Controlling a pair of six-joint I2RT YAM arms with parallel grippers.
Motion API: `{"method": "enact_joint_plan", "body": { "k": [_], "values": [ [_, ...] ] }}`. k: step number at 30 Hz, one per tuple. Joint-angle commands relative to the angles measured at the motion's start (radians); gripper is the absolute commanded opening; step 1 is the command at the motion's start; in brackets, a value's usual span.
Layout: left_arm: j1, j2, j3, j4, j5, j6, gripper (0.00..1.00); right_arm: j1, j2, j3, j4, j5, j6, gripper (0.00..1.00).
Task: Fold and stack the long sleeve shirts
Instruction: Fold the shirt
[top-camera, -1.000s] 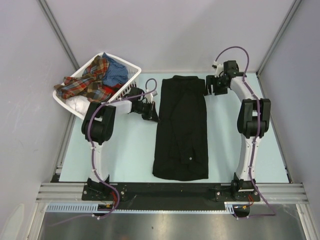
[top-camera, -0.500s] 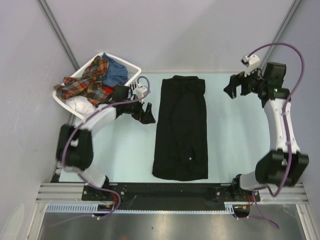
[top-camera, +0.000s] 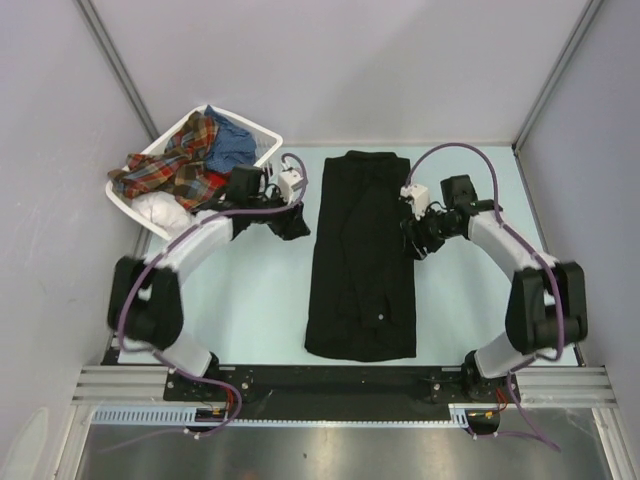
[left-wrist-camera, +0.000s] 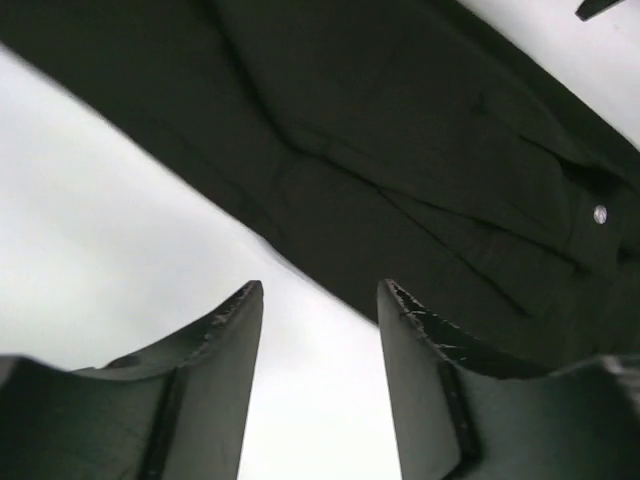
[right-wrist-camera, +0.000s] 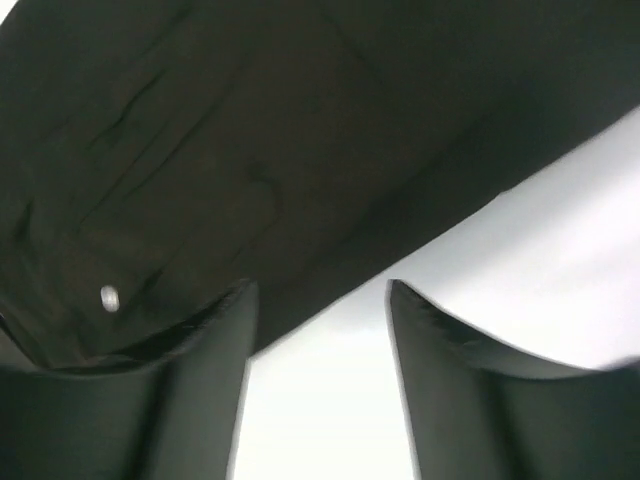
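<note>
A black long sleeve shirt (top-camera: 362, 255) lies folded into a long strip down the middle of the table. My left gripper (top-camera: 296, 222) hovers just off its left edge, open, with only bare table between the jaws. The left wrist view has the black shirt (left-wrist-camera: 400, 150) ahead of the left gripper (left-wrist-camera: 320, 295). My right gripper (top-camera: 415, 240) is at the shirt's right edge, open and holding nothing. Seen from the right wrist, the right gripper (right-wrist-camera: 320, 290) faces the shirt's edge (right-wrist-camera: 250, 150). More shirts, a red-orange plaid one (top-camera: 178, 165) and a blue one (top-camera: 230, 145), sit in the basket.
A white slatted basket (top-camera: 265, 135) stands at the table's far left corner, with white cloth (top-camera: 160, 210) at its near end. Metal frame posts rise at the back corners. A black rail (top-camera: 340, 380) runs along the near edge by the arm bases.
The right arm swung from the far right corner inward to the shirt's right edge. The left arm stretched out while its gripper stayed near the shirt's left edge. Both grippers opened wide, then narrowed.
</note>
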Motion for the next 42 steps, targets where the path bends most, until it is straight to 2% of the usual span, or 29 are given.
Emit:
{"method": "enact_joint_plan", "body": {
  "k": [1, 7, 13, 16, 18, 19, 21, 22, 25, 26, 35, 36, 37, 38, 39, 40, 41, 42],
  "values": [
    [-0.004, 0.179, 0.006, 0.096, 0.019, -0.398, 0.53, -0.049, 0.146, 0.068, 0.125, 0.010, 0.328, 0.55],
    [-0.005, 0.365, 0.035, 0.205, -0.047, -0.492, 0.52, -0.131, 0.305, 0.093, 0.245, 0.005, 0.516, 0.47],
    [-0.013, 0.489, 0.064, 0.236, -0.082, -0.532, 0.52, -0.148, 0.457, 0.122, 0.291, 0.008, 0.576, 0.45],
    [-0.013, 0.526, 0.079, 0.250, -0.089, -0.546, 0.50, -0.145, 0.510, 0.128, 0.319, 0.004, 0.614, 0.42],
    [-0.013, 0.543, 0.099, 0.253, -0.090, -0.546, 0.43, -0.143, 0.542, 0.139, 0.342, -0.005, 0.640, 0.35],
    [-0.013, 0.558, 0.109, 0.255, -0.093, -0.547, 0.35, -0.145, 0.550, 0.144, 0.348, -0.007, 0.648, 0.32],
    [-0.012, 0.576, 0.128, 0.253, -0.092, -0.546, 0.26, -0.142, 0.573, 0.156, 0.368, -0.005, 0.668, 0.22],
    [-0.010, 0.596, 0.150, 0.249, -0.093, -0.546, 0.18, -0.145, 0.584, 0.165, 0.368, -0.005, 0.677, 0.20],
    [-0.001, 0.624, 0.203, 0.229, -0.124, -0.539, 0.01, -0.152, 0.613, 0.202, 0.369, -0.005, 0.709, 0.05],
    [0.004, 0.647, 0.219, 0.222, -0.135, -0.541, 0.00, -0.154, 0.621, 0.214, 0.369, -0.001, 0.717, 0.00],
    [0.050, 0.702, 0.351, 0.193, -0.132, -0.536, 0.00, -0.160, 0.751, 0.416, 0.330, -0.004, 0.772, 0.01],
    [0.056, 0.696, 0.357, 0.192, -0.112, -0.542, 0.03, -0.163, 0.759, 0.435, 0.313, -0.011, 0.771, 0.07],
    [0.059, 0.690, 0.362, 0.180, -0.100, -0.543, 0.18, -0.168, 0.765, 0.476, 0.285, -0.042, 0.760, 0.20],
    [0.062, 0.673, 0.365, 0.167, -0.090, -0.518, 0.26, -0.168, 0.753, 0.487, 0.230, -0.063, 0.751, 0.28],
    [0.070, 0.629, 0.363, 0.135, -0.074, -0.498, 0.42, -0.193, 0.732, 0.489, 0.206, -0.083, 0.739, 0.37],
    [0.073, 0.592, 0.359, 0.118, -0.066, -0.472, 0.48, -0.201, 0.701, 0.471, 0.189, -0.125, 0.693, 0.52],
    [0.082, 0.555, 0.350, 0.082, -0.046, -0.393, 0.53, -0.215, 0.609, 0.455, 0.161, -0.142, 0.659, 0.59],
    [0.088, 0.464, 0.321, 0.060, -0.014, -0.350, 0.69, -0.220, 0.560, 0.438, 0.144, -0.157, 0.621, 0.64]
  ]
}}
